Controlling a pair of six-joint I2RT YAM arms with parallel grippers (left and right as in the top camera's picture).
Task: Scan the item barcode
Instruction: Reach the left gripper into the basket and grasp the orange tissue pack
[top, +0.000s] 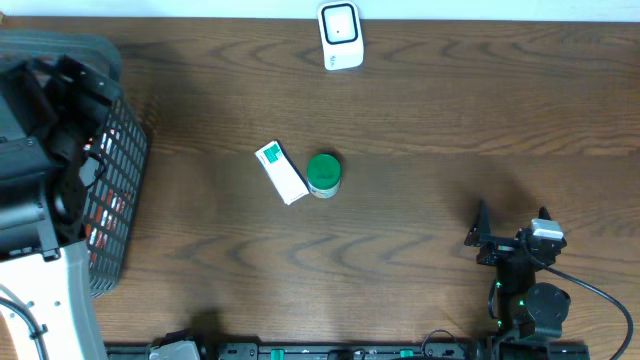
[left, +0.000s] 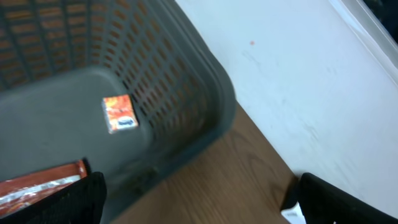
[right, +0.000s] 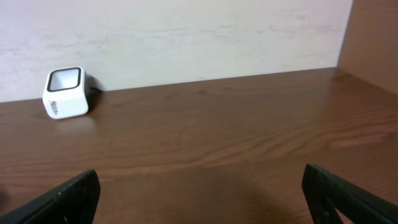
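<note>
Black fingers of my right pincer (right: 199, 199) spread wide, empty. My left pincer (left: 196, 202), equally wide, hangs over the grey mesh basket (top: 125, 160). White cardboard carton (top: 281, 172) lies mid-table, long axis diagonal, just beside a round green-lidded jar (top: 323, 174), forward-left of the right pincer, roughly midway between arms. Boxy white scanner (top: 340, 35) stands beyond.

The desk (top: 450, 120) is brown with wavy wood lines. The basket (top: 125, 160) is grey with holes. The scanner (top: 340, 36) is white. The box (top: 282, 172) is white and green. The tub (top: 323, 173) is green on top. The small packet (left: 119, 113) is orange.
</note>
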